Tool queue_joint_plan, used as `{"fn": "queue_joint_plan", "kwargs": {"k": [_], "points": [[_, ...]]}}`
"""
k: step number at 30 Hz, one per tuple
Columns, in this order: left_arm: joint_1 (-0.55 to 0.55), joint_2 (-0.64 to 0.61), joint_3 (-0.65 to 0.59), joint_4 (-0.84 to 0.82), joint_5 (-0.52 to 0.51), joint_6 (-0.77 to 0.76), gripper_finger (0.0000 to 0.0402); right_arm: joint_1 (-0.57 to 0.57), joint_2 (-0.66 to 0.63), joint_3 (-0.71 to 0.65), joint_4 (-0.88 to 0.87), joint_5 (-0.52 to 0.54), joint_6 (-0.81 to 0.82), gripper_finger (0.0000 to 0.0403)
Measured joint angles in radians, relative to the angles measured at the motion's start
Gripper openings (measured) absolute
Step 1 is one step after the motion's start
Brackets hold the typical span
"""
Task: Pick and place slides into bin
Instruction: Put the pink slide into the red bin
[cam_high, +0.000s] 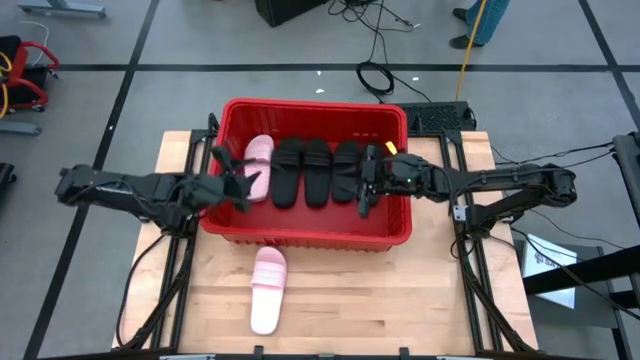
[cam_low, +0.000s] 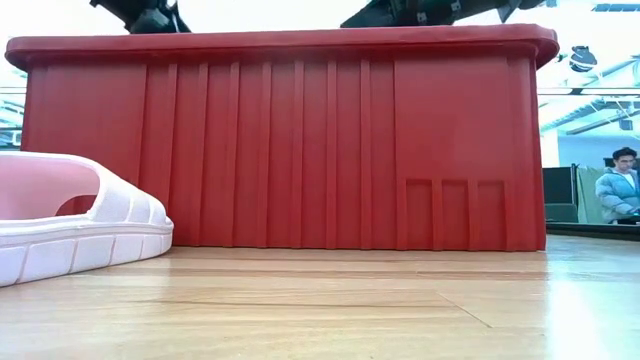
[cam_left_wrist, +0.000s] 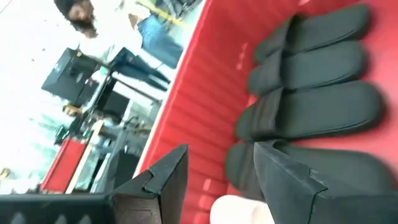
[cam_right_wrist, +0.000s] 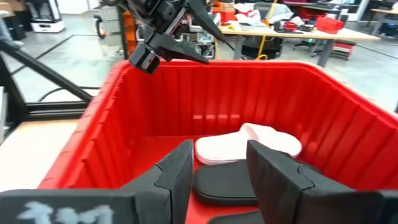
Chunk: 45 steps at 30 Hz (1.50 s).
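The red bin (cam_high: 312, 232) stands mid-table. Inside it a pink slide (cam_high: 258, 165) lies along the left wall, with several black slides (cam_high: 303, 172) side by side to its right. A second pink slide (cam_high: 268, 290) rests sole down on the table in front of the bin, and shows in the low view too (cam_low: 70, 225). My left gripper (cam_high: 238, 178) hangs open over the bin's left wall, above the pink slide (cam_left_wrist: 239, 211), with nothing between its fingers. My right gripper (cam_high: 363, 183) hangs open over the bin's right part, above the black slides (cam_right_wrist: 224, 183).
The bin's tall ribbed front wall (cam_low: 280, 150) stands between the outer pink slide and the inside. Bare wooden table (cam_high: 380, 300) lies in front of the bin. A person (cam_low: 620, 190) is in the room beyond the table.
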Motion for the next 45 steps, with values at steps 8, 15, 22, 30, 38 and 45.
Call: {"fn": "queue_joint_plan", "kwargs": {"k": [8,15,22,30,38,45], "points": [[-0.249,0.071,0.010,-0.002,-0.212,-0.103,0.0191,0.067,0.000,0.000,0.001,0.001,0.001,0.0139],[-0.436,0.244,0.152,-0.023,-0.343,-0.160,0.0191,0.113,0.000,0.000,0.021,0.033,0.015,0.0139],[-0.572,0.435,0.277,-0.197,-0.430,-0.361,0.0191,0.138,0.000,0.000,0.023,0.035,0.016,0.0139],[-0.677,0.588,0.351,-0.429,-0.365,-0.687,0.0191,0.151,0.000,0.000,0.022,0.036,0.016,0.0139],[-0.726,0.696,0.448,-0.550,-0.243,-0.892,0.0191,0.151,0.000,0.000,0.034,0.036,0.016,0.0139],[-0.776,0.811,0.550,-0.584,-0.231,-0.911,0.0191,0.151,0.000,0.000,0.044,0.036,0.022,0.0139]]}}
